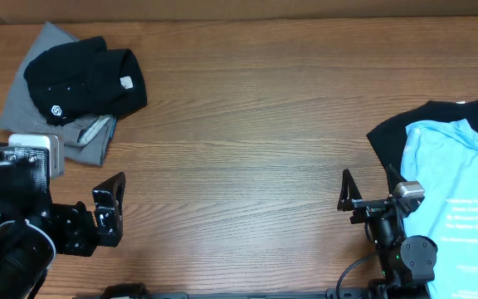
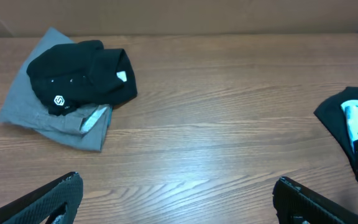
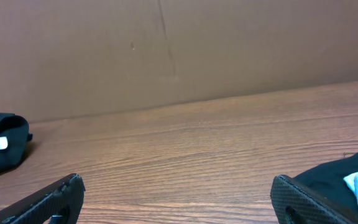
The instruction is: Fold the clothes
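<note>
A black folded garment [image 1: 85, 79] with a small white logo lies on top of a folded grey garment [image 1: 36, 91] at the table's far left. Both also show in the left wrist view, black [image 2: 79, 74] on grey [image 2: 48, 118]. A light blue T-shirt on top of a black garment [image 1: 451, 187] lies spread at the right edge, partly out of view. My left gripper [image 1: 110, 212] is open and empty over bare wood, in front of the pile. My right gripper [image 1: 368, 189] is open and empty, just left of the T-shirt's edge.
The wooden table [image 1: 247, 141] stretches between the pile and the T-shirt. A brown cardboard wall [image 3: 166, 50] stands along the far edge. The left wrist view shows the T-shirt's edge [image 2: 353, 118] at right.
</note>
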`<state>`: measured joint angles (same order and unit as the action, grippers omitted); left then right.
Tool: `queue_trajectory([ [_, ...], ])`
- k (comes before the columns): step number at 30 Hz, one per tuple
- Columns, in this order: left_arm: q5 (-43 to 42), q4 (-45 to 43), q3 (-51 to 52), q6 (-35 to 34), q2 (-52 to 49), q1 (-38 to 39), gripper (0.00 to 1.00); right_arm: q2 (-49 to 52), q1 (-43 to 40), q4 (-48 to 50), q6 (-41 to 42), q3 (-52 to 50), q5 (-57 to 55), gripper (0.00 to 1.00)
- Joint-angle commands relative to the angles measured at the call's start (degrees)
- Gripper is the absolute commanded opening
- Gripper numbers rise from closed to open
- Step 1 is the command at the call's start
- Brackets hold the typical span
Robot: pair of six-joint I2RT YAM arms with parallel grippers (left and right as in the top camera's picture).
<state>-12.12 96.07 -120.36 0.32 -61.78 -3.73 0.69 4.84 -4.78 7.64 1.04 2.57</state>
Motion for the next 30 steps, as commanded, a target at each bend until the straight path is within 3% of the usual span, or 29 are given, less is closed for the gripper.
queue_trajectory([
  [1,0.28,-0.09,-0.07,-0.52,-0.09,0.42,1.00,-0.24,-0.37,0.13,-0.20,-0.55,-0.07,1.00],
  [10,0.85,-0.15,-0.04,0.42,-0.13,0.42,1.00,-0.24,-0.37,0.13,-0.20,-0.55,-0.07,1.00],
  [13,1.33,-5.55,1.22,0.96,0.31,0.44,1.00,-0.24,-0.37,0.13,-0.20,-0.57,-0.07,1.00],
  [17,-0.04,-26.12,12.57,0.96,3.98,0.44,1.00,-0.24,-0.37,0.13,-0.20,-0.55,-0.07,1.00],
  [23,-4.50,-58.14,40.92,0.79,15.52,0.44,1.00,-0.24,-0.37,0.13,-0.20,-0.55,-0.07,1.00],
  [30,-5.49,-86.99,70.88,0.76,30.32,0.37,1.00,-0.24,-0.37,0.13,-0.20,-0.55,-0.07,1.00],
])
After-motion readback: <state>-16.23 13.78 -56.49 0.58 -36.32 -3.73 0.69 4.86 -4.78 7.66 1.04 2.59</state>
